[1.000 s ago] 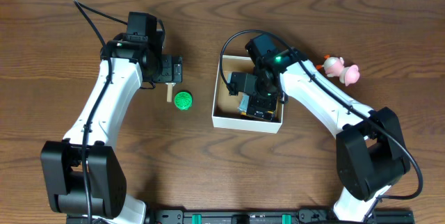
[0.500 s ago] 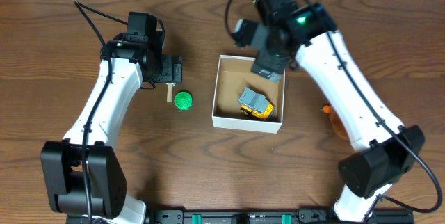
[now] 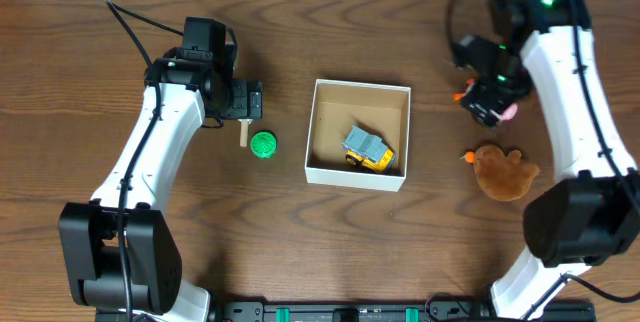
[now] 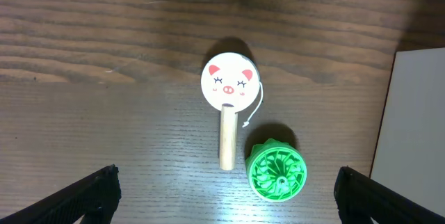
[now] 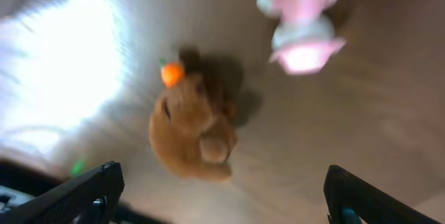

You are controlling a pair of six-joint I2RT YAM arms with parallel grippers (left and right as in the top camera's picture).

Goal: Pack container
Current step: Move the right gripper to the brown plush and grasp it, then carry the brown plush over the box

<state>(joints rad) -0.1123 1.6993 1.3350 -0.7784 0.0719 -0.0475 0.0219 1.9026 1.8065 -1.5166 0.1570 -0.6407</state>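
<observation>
**Pack container: one toy in, four out**

Mid-table: container, white walls, tan inside, open top. In its near-right part: yellow-grey toy truck, lying at an angle, close to the near wall. Rest of the floor bare, so room for more.

Left of box: wooden pig-face stick toy, handle pointing near. Green spinning top just beside handle's near end, on its right; touching or not, can't tell. Left gripper over the pair, pointing straight down, fingers wide apart, holding nothing. Prob. placed so for a top-down pick, centred on the stick more than the top.

Right of box, well apart from it: brown plush animal w/ orange tip on the box side. Farther off, a pink plush toy, mostly hidden under the arm in the overhead view. Right gripper above these two, fingers spread, nothing between them. Wrist view blurred, so height and aim unclear. Seems to look down on both toys, prob. set up for the next pick.

Judgement: early stage, approx. one of five packed. Next move calls for a descent + squeeze on a soft toy, then a carry left to the box.

Risks:
- Plush could squash and slip out of the grip.
- Round top could roll if nudged during a stick pick.
</observation>
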